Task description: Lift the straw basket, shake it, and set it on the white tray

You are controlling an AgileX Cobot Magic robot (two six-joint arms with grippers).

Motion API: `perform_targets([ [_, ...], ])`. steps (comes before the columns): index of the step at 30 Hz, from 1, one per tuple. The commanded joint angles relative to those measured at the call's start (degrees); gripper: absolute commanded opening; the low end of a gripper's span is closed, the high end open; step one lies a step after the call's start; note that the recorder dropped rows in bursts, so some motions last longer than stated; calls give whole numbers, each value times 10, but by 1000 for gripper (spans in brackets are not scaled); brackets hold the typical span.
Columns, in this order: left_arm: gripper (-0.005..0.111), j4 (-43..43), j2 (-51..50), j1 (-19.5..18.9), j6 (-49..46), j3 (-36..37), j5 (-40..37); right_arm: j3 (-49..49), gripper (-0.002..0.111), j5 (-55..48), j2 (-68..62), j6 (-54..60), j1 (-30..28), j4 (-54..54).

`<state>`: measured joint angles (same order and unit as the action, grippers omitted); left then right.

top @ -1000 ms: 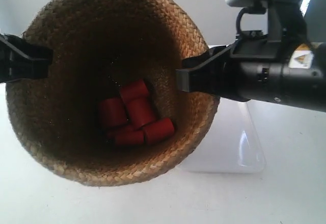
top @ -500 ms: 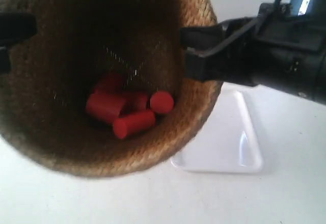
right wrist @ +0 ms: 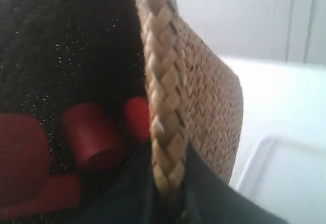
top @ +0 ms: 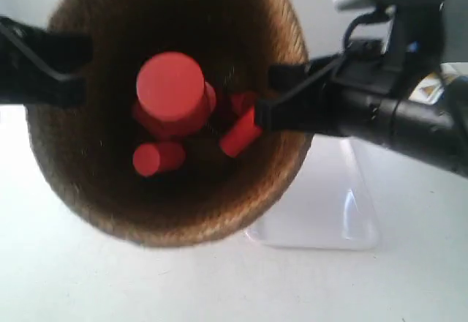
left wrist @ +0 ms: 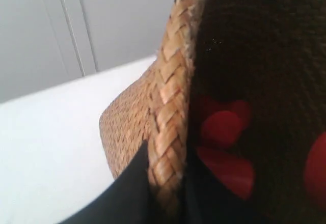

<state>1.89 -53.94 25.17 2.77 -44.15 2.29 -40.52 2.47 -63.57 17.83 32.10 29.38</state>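
Note:
The brown woven straw basket (top: 95,205) hangs in the air, held by both arms at opposite sides of its rim. My left gripper (left wrist: 168,183) is shut on the braided rim (left wrist: 170,107), one finger outside, one inside. On the other side my right gripper (right wrist: 170,183) is shut on the rim (right wrist: 163,102) the same way. Several red cylinders (top: 172,91) are loose inside the basket, one thrown up towards the camera. The white tray (top: 336,205) lies on the table below and to the right of the basket, partly hidden by it; it also shows in the right wrist view (right wrist: 285,183).
The white tabletop (top: 219,285) spreads under the basket. A pale wall with panel lines (left wrist: 76,30) stands behind. The black arm at the exterior view's right (top: 395,117) reaches over the tray.
The basket has jerked up and down between frames. The red cylinders inside have been tossed; one has jumped up towards the camera. Both grippers keep their hold on the rim.

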Motion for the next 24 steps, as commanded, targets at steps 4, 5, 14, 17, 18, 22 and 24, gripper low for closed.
perform_targets([
  [4, 0, 8, 67, 30, -61, -1, 9, -6, 0, 59, 89, 28, 49, -12],
  [5, 0, 18, 46, 23, -52, 11, 22, 9, 0, 87, 67, 40, 43, -7],
  [14, 0, 7, 100, 48, -36, -46, -30, -21, 0, -28, 79, 23, 48, 37],
  [17, 0, 7, 69, 29, -39, -29, -30, 12, 0, 47, 38, 34, 30, 40],
  [18, 0, 9, 51, 27, -33, -23, -34, 14, 0, 42, 16, 33, 25, 48],
  [22, 0, 8, 63, 47, -17, -39, -69, -25, 0, -88, 22, 24, 37, 66],
  [24, 0, 1, 79, 57, -46, -32, -47, -27, 0, -44, 50, 35, 55, 32],
])
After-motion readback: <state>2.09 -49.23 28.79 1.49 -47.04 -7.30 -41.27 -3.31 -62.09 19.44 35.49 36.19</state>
